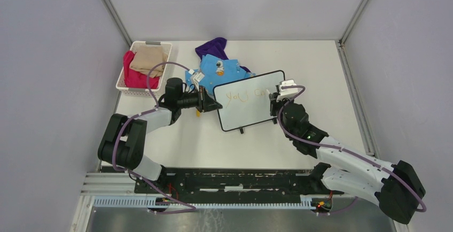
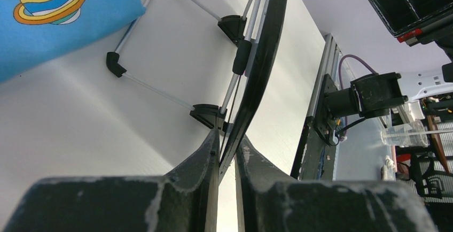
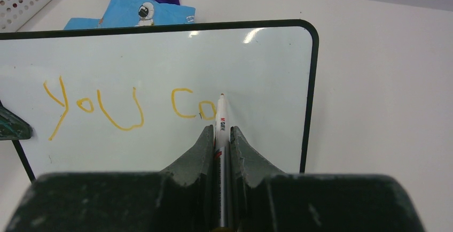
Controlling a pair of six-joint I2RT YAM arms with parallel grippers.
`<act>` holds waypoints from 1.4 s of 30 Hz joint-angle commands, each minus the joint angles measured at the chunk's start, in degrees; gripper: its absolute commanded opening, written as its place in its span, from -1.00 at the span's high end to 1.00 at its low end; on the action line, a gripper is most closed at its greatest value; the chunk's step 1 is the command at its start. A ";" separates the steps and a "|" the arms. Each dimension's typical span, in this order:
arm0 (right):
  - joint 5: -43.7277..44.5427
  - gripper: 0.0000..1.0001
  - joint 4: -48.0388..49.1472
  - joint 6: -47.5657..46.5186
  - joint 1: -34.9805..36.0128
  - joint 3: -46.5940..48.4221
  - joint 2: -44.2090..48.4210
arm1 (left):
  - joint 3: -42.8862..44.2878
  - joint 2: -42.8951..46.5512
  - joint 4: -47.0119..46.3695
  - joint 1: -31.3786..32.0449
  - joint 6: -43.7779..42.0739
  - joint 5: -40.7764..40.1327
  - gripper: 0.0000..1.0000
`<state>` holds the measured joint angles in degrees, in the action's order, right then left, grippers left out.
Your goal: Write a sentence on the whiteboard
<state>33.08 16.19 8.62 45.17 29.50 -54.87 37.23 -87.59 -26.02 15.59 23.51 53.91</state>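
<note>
The whiteboard (image 1: 251, 113) stands tilted at the middle of the tabletop (image 1: 320, 82). The left gripper (image 2: 227, 149) is clamped narrowly on its left edge. The right gripper (image 3: 220, 133) is closed on a marker (image 3: 220, 122) at the board's right side, with the pen's tip at the white surface. The sentence (image 3: 140, 109), in thin orange strokes, so far reads "you" and two more letters. Just beyond the board lie a blue garment (image 1: 224, 69) and a purple one (image 1: 213, 46). At far left, a white basket (image 1: 122, 85) holds pink and beige cloth.
</note>
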 commanded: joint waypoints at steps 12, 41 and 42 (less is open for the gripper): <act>-1.18 1.00 3.26 0.30 -1.21 1.27 -2.12 | 1.12 -0.12 3.96 1.02 -2.15 -1.68 0.96; -1.78 1.00 2.26 1.60 -1.74 -0.84 -1.06 | 1.41 -0.03 5.22 1.58 -3.09 -2.15 0.96; -1.72 1.00 2.29 1.44 -1.76 -0.49 -1.42 | 1.42 -0.04 5.41 1.62 -3.19 -2.21 0.96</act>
<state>31.66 16.60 10.20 43.75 26.22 -55.57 37.58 -87.59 -25.26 16.29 23.35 53.06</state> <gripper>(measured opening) 0.168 0.199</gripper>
